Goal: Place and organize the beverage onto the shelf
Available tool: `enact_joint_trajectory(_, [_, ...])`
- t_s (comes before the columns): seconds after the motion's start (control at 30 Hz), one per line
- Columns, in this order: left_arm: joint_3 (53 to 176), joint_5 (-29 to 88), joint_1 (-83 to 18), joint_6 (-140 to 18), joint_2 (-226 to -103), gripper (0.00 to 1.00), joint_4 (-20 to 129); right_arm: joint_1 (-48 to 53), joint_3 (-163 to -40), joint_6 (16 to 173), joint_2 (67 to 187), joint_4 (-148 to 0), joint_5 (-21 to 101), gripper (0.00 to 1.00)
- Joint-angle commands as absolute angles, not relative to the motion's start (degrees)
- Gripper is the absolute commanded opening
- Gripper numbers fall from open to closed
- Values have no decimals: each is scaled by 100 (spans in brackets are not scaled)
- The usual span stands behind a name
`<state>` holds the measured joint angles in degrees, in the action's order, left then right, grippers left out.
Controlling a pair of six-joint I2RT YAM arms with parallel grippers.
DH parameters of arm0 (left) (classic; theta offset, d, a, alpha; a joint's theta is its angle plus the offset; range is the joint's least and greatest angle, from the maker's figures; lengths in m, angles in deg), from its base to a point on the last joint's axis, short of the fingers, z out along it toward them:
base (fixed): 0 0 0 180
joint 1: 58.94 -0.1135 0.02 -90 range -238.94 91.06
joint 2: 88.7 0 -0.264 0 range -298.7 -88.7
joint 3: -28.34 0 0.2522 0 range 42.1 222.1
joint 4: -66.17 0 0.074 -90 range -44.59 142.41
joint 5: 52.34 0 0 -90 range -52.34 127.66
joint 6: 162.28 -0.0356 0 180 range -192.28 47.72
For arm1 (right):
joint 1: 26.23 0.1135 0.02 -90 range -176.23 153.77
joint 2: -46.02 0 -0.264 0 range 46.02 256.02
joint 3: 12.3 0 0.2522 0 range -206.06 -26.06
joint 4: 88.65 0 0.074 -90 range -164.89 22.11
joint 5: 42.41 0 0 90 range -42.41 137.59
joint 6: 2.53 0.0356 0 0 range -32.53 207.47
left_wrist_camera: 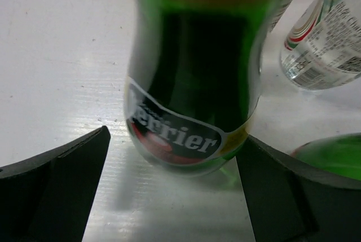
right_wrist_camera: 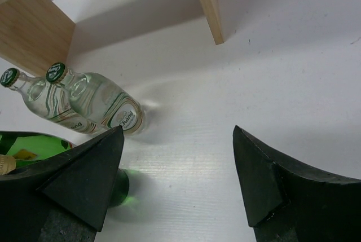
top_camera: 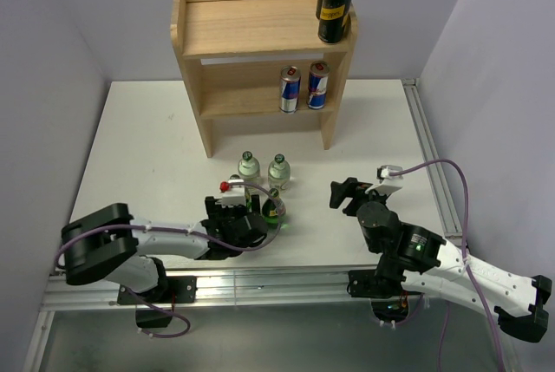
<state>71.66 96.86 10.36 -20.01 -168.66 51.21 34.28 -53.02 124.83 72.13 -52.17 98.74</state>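
The light-wood shelf (top_camera: 260,29) stands at the back of the table. Two black-and-gold cans (top_camera: 336,3) are on its top tier at the right, and two Red Bull cans (top_camera: 303,88) are on its lower tier. My left gripper (top_camera: 257,209) is open, with its fingers either side of an upright green Perrier bottle (left_wrist_camera: 192,84). The left wrist view shows a gap at the left finger. A second green bottle (left_wrist_camera: 333,154) is just right of it. Two clear green-capped bottles (top_camera: 264,168) stand in front of the shelf. My right gripper (top_camera: 345,192) is open and empty over bare table (right_wrist_camera: 178,132).
The two clear bottles (right_wrist_camera: 96,104) and a green bottle base (right_wrist_camera: 121,188) lie left of my right gripper. The shelf's front leg (right_wrist_camera: 208,5) is ahead of it. Metal rails (top_camera: 429,155) run along the right and near table edges. Walls close in on both sides.
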Motion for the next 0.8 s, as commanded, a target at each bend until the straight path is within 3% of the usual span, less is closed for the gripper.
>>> enact_joint_trajectory(0.0, [7156, 10103, 1058, -1892, -17394, 99, 6056, 3450, -5295, 12430, 7222, -5424, 9927, 84])
enact_joint_trajectory(0.27, [6786, 10304, 1058, -2183, -17808, 99, 7507, 3458, -5243, 12386, 7213, -5520, 9892, 84])
enact_joint_trajectory(0.47, [6785, 10682, 1058, -1964, -17975, 96, 7264, 3450, -5234, 12394, 7309, -5547, 9883, 84])
enact_joint_trajectory(0.67, [6882, 10692, 953, -1778, -18343, 87, 7420, 3450, -5199, 12394, 7371, -5608, 9848, 84])
enact_joint_trajectory(0.77, [6926, 10630, 883, -1953, -18502, 77, 7736, 3450, -5190, 12447, 7450, -5617, 9830, 84])
